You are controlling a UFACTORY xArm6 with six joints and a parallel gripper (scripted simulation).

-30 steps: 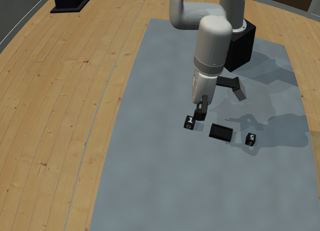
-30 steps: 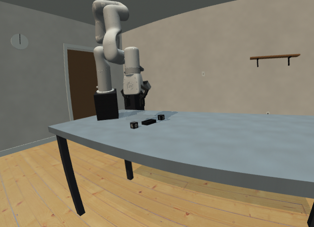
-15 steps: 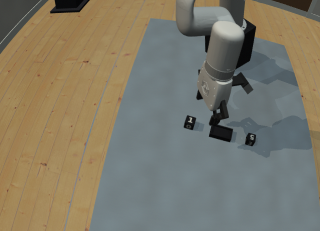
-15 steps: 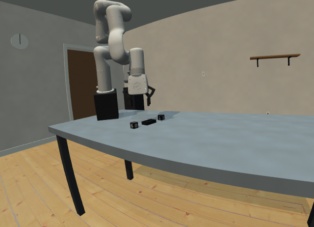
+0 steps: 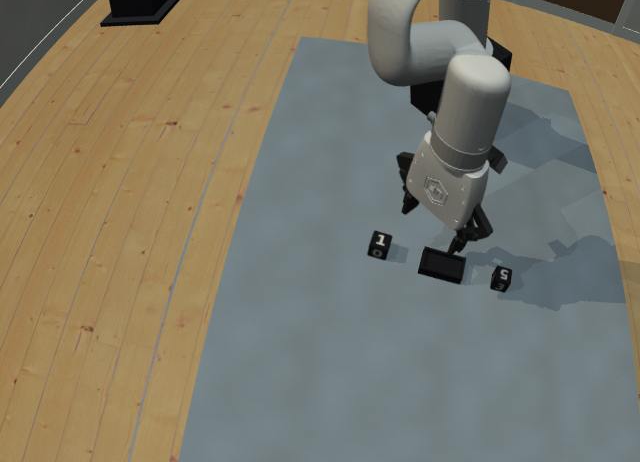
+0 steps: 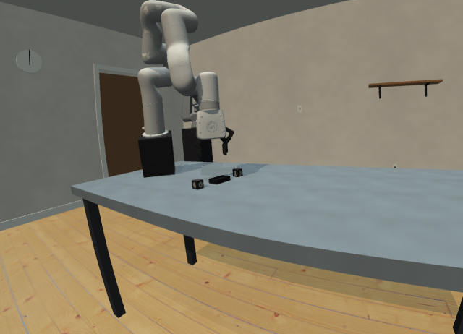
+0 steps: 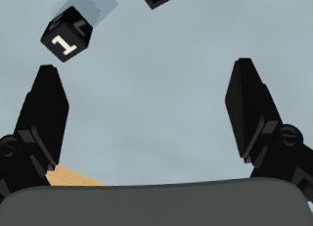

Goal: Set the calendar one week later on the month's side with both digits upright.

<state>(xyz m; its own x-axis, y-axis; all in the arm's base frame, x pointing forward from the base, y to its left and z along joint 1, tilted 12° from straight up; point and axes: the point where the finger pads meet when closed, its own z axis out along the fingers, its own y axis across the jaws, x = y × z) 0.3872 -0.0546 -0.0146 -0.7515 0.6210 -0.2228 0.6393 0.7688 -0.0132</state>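
The black tray (image 5: 439, 277) (image 6: 221, 181) (image 7: 154, 5) lies flat and empty on the table. A black cube (image 5: 379, 245) (image 6: 197, 183) (image 7: 67, 35) stands left of it in the top view, with a white 1 on top and a 0 on its front. A second cube (image 5: 501, 279) (image 6: 237, 172) stands right of the tray, with an upside-down 5 on top and an upside-down 3 on its front; it is outside the wrist view. My gripper (image 5: 431, 230) (image 6: 212, 154) (image 7: 146, 80) is wide open and empty, above the table behind the tray. No month's name is readable.
The blue-grey table (image 5: 330, 369) (image 6: 317, 203) carries the tray and both cubes. The arm's black base block (image 6: 157, 155) stands at the table's back. A wooden shelf (image 6: 405, 83) hangs on the far wall.
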